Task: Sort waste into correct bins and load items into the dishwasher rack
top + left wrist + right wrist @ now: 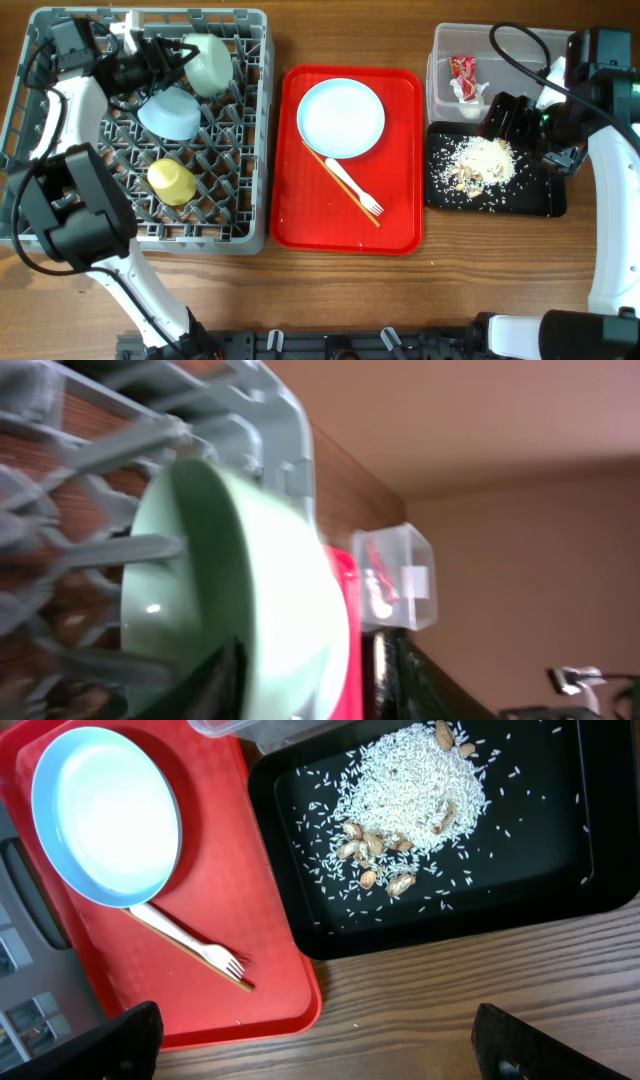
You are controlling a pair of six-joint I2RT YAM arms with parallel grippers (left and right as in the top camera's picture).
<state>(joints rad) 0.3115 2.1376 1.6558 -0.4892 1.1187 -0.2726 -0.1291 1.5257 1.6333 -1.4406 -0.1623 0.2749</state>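
Left claw at the green bowl in the rack; right claw wide open by the black tray.

Overhead: the rack (225, 205) holds a green bowl (210, 62), a pale bowl (170, 112) and a yellow cup (171, 181), and the left claw (178, 60) is at the green bowl's rim. The plate (341, 117), fork (358, 192) and stick (312, 155) lie on the red tray (330, 225). The wrapper (463, 76) sits in the clear tub (442, 50), and the crumbs (482, 162) are heaped in the black tray (530, 195). The right claw (505, 118) is above that tray's edge next to the tub. Left wrist: the green bowl is tilted on its side among the rack's pegs with a dark finger on each side of it; whether they pinch it I cannot tell. Right wrist: its fingers (110, 1045) stand wide apart with nothing between them, over the black tray's edge.
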